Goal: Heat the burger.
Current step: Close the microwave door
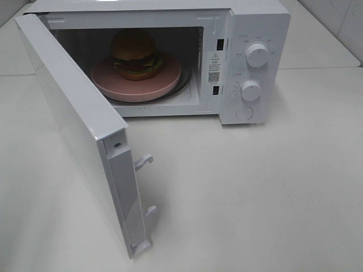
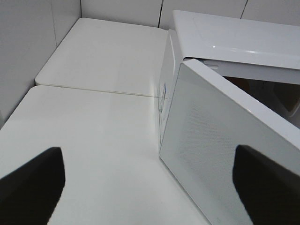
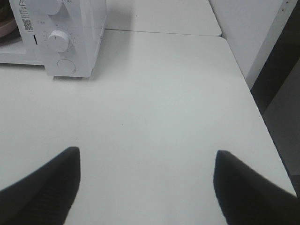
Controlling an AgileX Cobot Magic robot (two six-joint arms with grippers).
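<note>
Mock kitchen corner, closer to a test bench than a home.
- White box-shaped microwave oven with two round dials (image 1: 249, 62), door swung open, stands on bare white smooth-topped tables (image 1: 272, 187) set edge to edge, with seams showing between them.
- Inside it: brown bun burger (image 1: 135, 54) on a round pink plate (image 1: 108, 85).
- Pale tiled walls (image 2: 28, 47) close behind the tables.
- Dark upright post (image 3: 283, 56) just past the table's edge, right wrist view.
</note>
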